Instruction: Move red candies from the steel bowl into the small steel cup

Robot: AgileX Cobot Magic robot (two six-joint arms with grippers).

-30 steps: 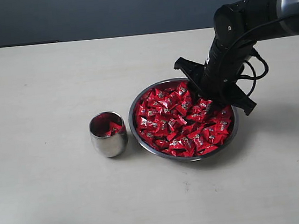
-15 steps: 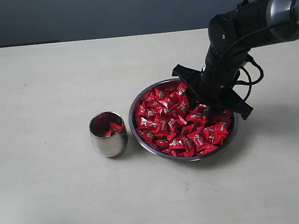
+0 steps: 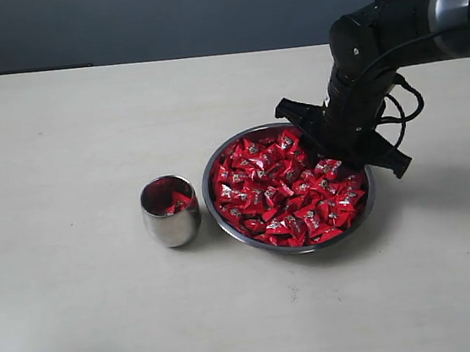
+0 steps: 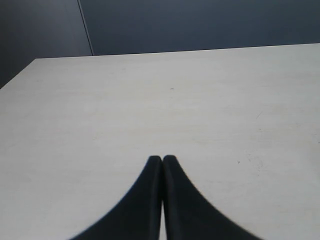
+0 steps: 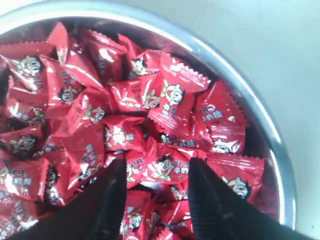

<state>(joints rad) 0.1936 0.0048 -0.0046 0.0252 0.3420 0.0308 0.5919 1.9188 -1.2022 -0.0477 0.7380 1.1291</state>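
Observation:
The steel bowl [image 3: 207, 182] sits right of centre on the table, heaped with red candies [image 3: 281, 192]. My right gripper [image 3: 332, 155] hangs open just over the pile at the bowl's far right side. In the right wrist view its two dark fingers [image 5: 156, 162] straddle candies [image 5: 150, 95] that lie loose inside the bowl's rim [image 5: 267, 125]; nothing is pinched. The small steel cup [image 3: 172, 221] stands upright just left of the bowl, with a few red candies [image 3: 178, 202] in it. My left gripper [image 4: 162, 159] is shut and empty above bare table, and does not show in the exterior view.
The pale tabletop [image 3: 62, 145] stretches wide to the left and front of the cup. A dark wall [image 3: 157, 15] runs behind the table's far edge. The right arm's cables [image 3: 406, 110] loop beside the bowl's right side.
The right gripper has stayed nearly in place over the bowl, still open. Cup, bowl and candies have not moved.

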